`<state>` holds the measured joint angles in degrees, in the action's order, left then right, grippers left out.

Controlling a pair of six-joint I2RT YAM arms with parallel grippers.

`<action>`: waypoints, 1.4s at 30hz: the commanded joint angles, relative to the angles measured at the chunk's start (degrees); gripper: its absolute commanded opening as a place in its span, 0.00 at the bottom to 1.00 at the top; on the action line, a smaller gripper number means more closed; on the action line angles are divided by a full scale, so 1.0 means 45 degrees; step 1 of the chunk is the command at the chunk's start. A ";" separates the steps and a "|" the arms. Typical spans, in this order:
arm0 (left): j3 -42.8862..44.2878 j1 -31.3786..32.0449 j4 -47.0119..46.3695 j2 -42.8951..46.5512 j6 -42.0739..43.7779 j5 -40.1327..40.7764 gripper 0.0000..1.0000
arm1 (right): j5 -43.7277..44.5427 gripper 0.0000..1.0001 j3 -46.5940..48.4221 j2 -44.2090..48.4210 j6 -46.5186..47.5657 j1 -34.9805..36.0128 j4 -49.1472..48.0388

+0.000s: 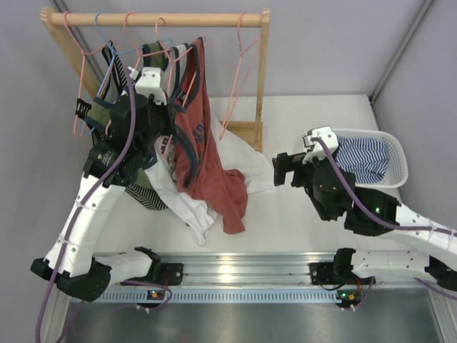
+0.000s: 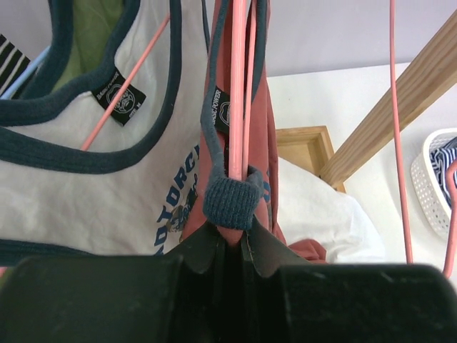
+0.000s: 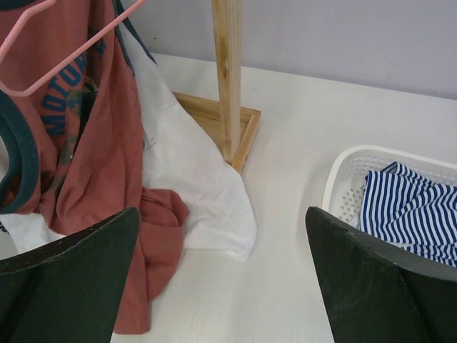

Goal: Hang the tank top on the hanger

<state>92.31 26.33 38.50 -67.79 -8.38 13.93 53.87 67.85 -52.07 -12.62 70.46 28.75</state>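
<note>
The tank top (image 1: 207, 143) is hanging in a long twisted drape from up near the rack's rail (image 1: 164, 20). Its lower end is lying heaped on the bench (image 1: 307, 214) over some white cloth (image 3: 193, 179). Up top, its navy strap (image 2: 230, 200) is bunching into a tight loop around the doubled wire of the pink hanger (image 2: 235, 107). The left end effector (image 2: 230, 236) is pinching right there, jaws almost together on strap and wire at once.

That shared pinch is looking like the first hazard. If the arm pulls back without opening cleanly, it is likely dragging the hanger along, swinging it or lifting its hook off the rail.

The second is the drape. With so much cloth hanging below one strap, a release is risking the loop sliding down the wire and off. Whether the other strap is sitting over the hanger's far shoulder cannot be told from here; if it is not, the top is going lopsided.

A white printed top (image 2: 86, 193) is pressing in just beside, so trims and wires are sitting ripe for a snag.

The right end effector (image 3: 221, 214) is hovering wide open and empty between the rack's foot and the basket (image 1: 396, 153), well apart and supporting nothing.
</note>
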 commanded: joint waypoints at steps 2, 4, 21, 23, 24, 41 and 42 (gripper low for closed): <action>0.0989 -0.0166 -0.1935 0.0162 0.0242 0.0009 0.00 | 0.0022 1.00 0.0156 -0.0010 0.0246 0.0144 -0.0530; 0.1262 -0.0206 -0.1799 -0.0071 0.0261 0.0028 0.00 | 0.0022 1.00 0.0116 -0.0049 0.0246 0.0144 -0.0569; 0.2552 -0.1845 -0.1857 -0.1731 -0.0149 -0.1689 0.00 | -0.0232 1.00 0.0409 -0.0459 0.0266 0.0144 -0.0296; 0.2650 -0.1963 -0.1934 -0.1907 -0.0169 -0.1845 0.00 | -0.0251 1.00 0.0409 -0.0420 0.0266 0.0125 -0.0257; 0.2669 -0.2022 -0.1935 -0.1966 -0.0188 -0.1943 0.00 | -0.0252 1.00 0.0390 -0.0439 0.0266 0.0144 -0.0237; 0.0874 -0.2198 -0.1935 -0.1577 -0.0559 -0.2257 0.00 | -0.0251 1.00 0.0175 -0.0459 0.0227 0.0124 -0.0217; 0.0795 -0.2198 -0.1954 -0.1518 -0.0559 -0.2257 0.00 | -0.0252 1.00 0.0175 -0.0459 0.0246 0.0124 -0.0237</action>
<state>96.49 16.91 35.40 -77.60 -10.13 4.05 52.69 67.85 -54.17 -11.99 70.46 28.80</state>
